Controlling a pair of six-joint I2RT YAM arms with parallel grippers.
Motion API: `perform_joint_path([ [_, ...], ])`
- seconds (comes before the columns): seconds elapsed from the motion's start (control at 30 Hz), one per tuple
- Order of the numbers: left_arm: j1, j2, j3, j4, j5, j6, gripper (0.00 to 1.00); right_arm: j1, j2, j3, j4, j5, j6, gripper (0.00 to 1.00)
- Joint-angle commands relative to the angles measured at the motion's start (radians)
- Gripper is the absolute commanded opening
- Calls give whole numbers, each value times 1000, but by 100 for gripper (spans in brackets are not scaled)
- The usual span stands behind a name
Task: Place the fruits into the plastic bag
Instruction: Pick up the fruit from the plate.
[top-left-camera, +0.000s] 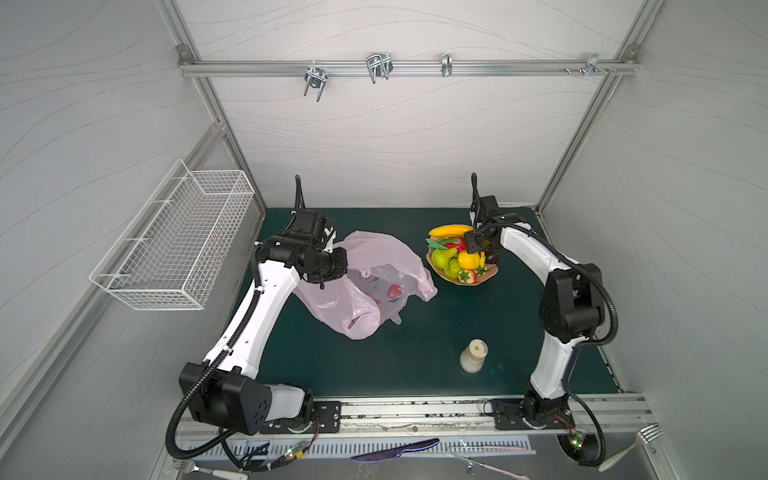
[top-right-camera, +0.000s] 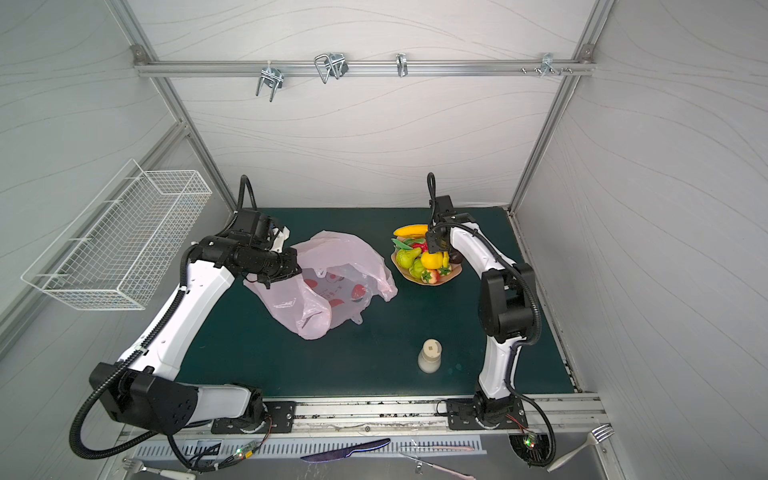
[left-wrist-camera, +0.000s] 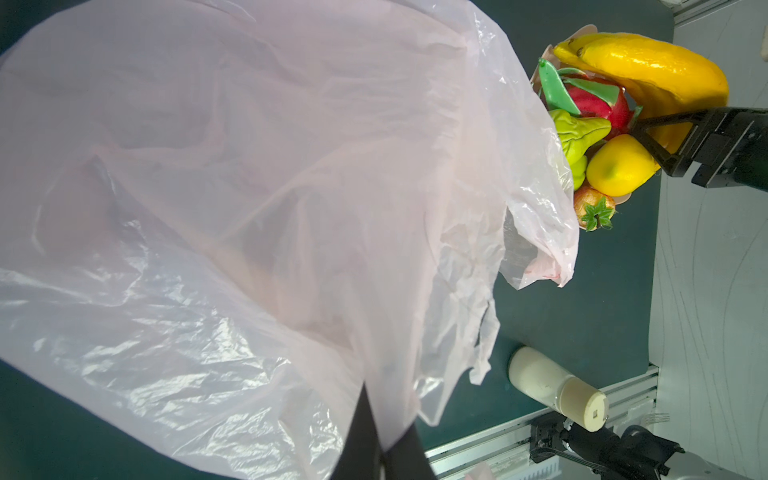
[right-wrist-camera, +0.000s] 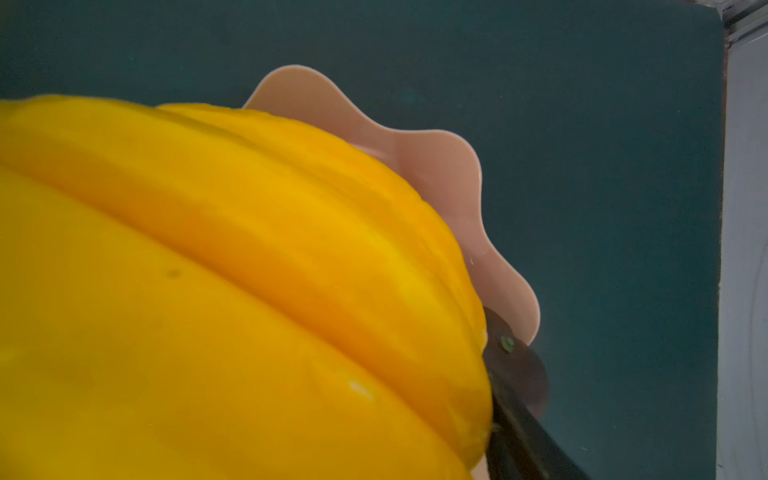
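The pale-pink plastic bag (top-left-camera: 374, 249) (top-right-camera: 345, 249) lies crumpled on the green mat with its mouth lifted, and a red print shows through it. My left gripper (top-left-camera: 325, 282) (left-wrist-camera: 380, 449) is shut on the bag's rim, with film (left-wrist-camera: 249, 166) pinched between its black fingers. The fruits are piled on a wavy peach plate (top-left-camera: 492, 271) (right-wrist-camera: 436, 166): a banana bunch (top-left-camera: 446, 230) (right-wrist-camera: 249, 291), pear (top-left-camera: 440, 257), lemon (top-left-camera: 468, 259), dragon fruit (left-wrist-camera: 602, 99), strawberry (top-left-camera: 467, 276) and a dark brown one (top-left-camera: 493, 258). My right gripper (top-left-camera: 478, 248) is down over the bananas. One finger (right-wrist-camera: 515, 374) lies against their side; the other is hidden.
A cream bottle (top-left-camera: 473, 355) stands on the mat near the front, right of centre. A white wire basket (top-left-camera: 174, 249) hangs on the left wall. A knife (top-left-camera: 395, 451) and forks lie on the front ledge. Metal hooks (top-left-camera: 378, 66) hang on the back rail.
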Motion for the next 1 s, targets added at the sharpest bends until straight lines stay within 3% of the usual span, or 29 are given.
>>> perform_joint_path([
  [0.0,3,-13,1,25,13,16,0,8,10,6,0,9,-6,54],
  [0.43,3,-4,7,36,13,22,0,18,-79,-44,39,75,-2,26],
  [0.77,3,1,8,49,20,20,0,16,-184,-94,90,164,3,24],
  [0.97,3,-3,-5,57,13,21,0,17,-263,-38,56,169,6,22],
])
